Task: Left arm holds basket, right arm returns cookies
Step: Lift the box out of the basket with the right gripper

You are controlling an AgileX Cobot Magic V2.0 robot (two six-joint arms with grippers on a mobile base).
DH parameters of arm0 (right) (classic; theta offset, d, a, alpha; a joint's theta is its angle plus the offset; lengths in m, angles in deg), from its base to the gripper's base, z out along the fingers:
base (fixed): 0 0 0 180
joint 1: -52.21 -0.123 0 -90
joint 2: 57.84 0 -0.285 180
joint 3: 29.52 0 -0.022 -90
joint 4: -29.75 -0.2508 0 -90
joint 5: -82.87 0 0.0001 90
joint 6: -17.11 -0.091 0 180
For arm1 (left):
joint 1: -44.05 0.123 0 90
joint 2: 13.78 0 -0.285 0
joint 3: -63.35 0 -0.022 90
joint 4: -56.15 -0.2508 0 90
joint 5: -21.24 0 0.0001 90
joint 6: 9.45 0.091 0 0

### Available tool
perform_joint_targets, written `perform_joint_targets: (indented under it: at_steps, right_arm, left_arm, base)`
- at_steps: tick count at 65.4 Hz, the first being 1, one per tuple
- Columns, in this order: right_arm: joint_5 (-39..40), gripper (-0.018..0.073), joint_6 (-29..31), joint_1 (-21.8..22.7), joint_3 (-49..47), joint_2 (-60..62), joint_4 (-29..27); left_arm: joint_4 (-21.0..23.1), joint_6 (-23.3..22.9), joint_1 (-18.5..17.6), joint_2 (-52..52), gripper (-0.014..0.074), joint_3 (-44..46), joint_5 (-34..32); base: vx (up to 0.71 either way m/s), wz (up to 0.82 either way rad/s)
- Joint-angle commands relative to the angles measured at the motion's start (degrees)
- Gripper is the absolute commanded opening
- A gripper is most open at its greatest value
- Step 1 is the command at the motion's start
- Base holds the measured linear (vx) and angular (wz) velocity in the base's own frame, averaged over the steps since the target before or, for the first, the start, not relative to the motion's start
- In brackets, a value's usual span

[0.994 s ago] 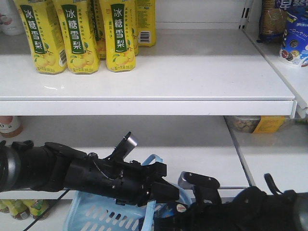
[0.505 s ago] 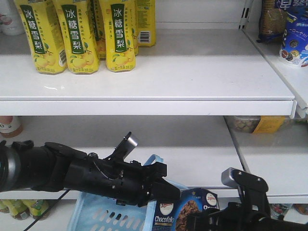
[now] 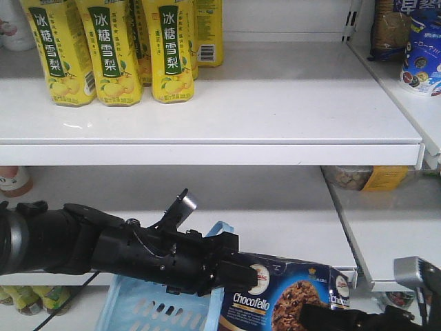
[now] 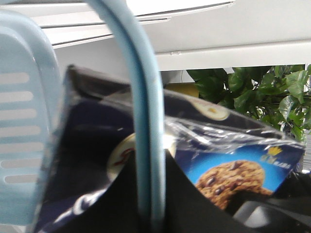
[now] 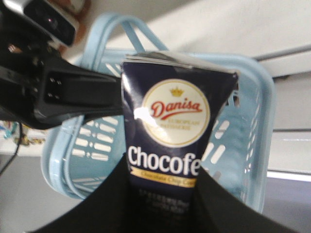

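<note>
The pale blue basket (image 3: 138, 312) hangs by its loop handle (image 4: 141, 97), and my left gripper (image 4: 149, 160) is shut on that handle. The left arm (image 3: 103, 248) reaches in from the left in front of the lower shelf. The dark blue Chocofello cookies carton (image 3: 289, 296) is lifted above the basket's right side, tilted, just right of the left gripper (image 3: 238, 270). My right gripper (image 5: 164, 170) is shut on the carton's lower part (image 5: 175, 111), with the basket (image 5: 248, 121) underneath. Only a bit of the right arm (image 3: 386, 321) shows at the bottom right edge.
Yellow drink bottles (image 3: 110, 48) stand at the left of the upper shelf (image 3: 289, 103). The lower shelf (image 3: 289, 207) lies behind the arms, with its front edge close to the carton. Snack packs (image 3: 420, 48) sit on the right-hand shelf. A green plant (image 4: 262, 92) shows beyond the carton.
The cookies carton has come up out of the basket and moved right in the right gripper. The right arm has shifted right and up. The left arm and basket have stayed put.
</note>
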Motion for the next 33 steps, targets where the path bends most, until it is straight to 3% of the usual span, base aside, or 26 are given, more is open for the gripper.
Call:
perform_joint_targets:
  at_steps: [1, 20, 33]
  right_arm:
    - [0.18, 0.0134, -0.77, -0.07, -1.13, 4.51, 0.07]
    - [5.01, 0.0134, 3.57, -0.07, -0.71, 9.8, 3.45]
    - [9.38, 0.0134, 14.49, -0.07, -0.98, 10.17, 3.05]
  left_arm:
    - [1.74, 2.69, 0.09, 2.7, -0.0006, 1.56, 1.24]
    - [1.74, 2.69, 0.09, 2.7, -0.0006, 1.56, 1.24]
    - [1.74, 2.69, 0.09, 2.7, -0.0006, 1.56, 1.24]
  base:
    - [0.0, 0.0]
    - [0.0, 0.0]
    - [0.0, 0.0]
